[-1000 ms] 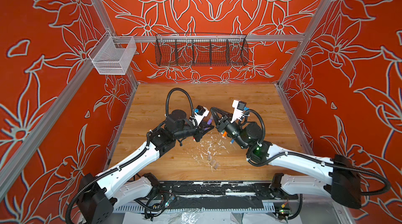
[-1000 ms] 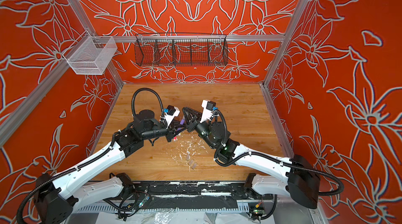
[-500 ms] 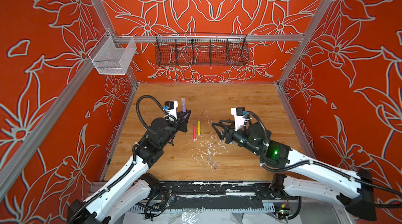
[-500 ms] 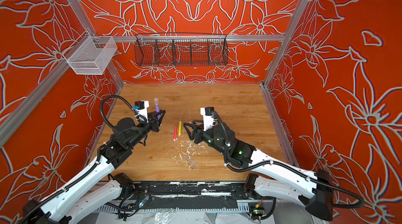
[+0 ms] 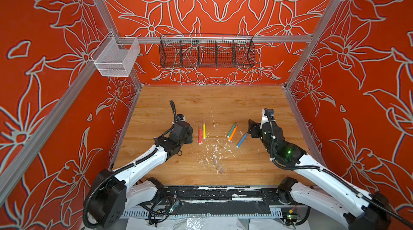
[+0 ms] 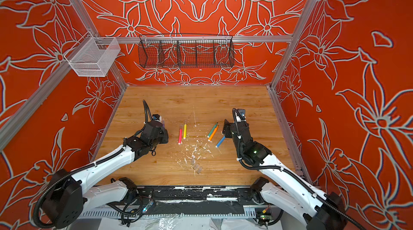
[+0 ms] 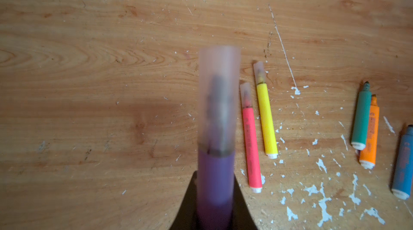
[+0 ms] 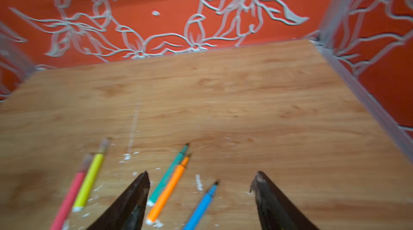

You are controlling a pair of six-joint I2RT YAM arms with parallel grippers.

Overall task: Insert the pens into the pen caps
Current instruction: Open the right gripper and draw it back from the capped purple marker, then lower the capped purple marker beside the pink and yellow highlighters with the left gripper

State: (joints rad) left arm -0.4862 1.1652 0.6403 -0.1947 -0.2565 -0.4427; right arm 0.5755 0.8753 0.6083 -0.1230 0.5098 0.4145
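**Left hand grips the capped purple pen; right hand open beside 3 bare pens**

Left hand (image 7: 215, 184) is clamped on the purple pen (image 7: 215, 173). The pen's tip sits inside a clear cap (image 7: 220, 88), and the pen juts out past the fingers above the left side of the worktop (image 5: 245, 99). Right hand (image 8: 201, 175) hangs over the right side with its jaws wide apart and nothing between them.

White flecks (image 5: 215, 148) litter the middle of the worktop, thickest between the 2 groups of lying pens and on the side nearer the robot. At the near edge of that litter, 3 loose caps (image 5: 218, 166) lie in a short slanting row, well apart from both hands. A black wire basket (image 5: 206, 51) hangs on the rear wall and a white mesh basket (image 5: 116, 58) on the rail at the left corner, both high above the worktop.

The pink pen (image 5: 200, 136) and yellow pen (image 5: 204, 131) lie side by side just to the right of the left hand. Each wears a clear cap on its far end, with the white end toward the robot. The green pen (image 5: 231, 129) and orange pen (image 5: 232, 133) lie touching and tilted, their dark tips bare. The blue pen (image 5: 241, 140) lies alone at the same tilt, uncapped, its tip near the right hand. In the right wrist view it shows between the 2 fingers.
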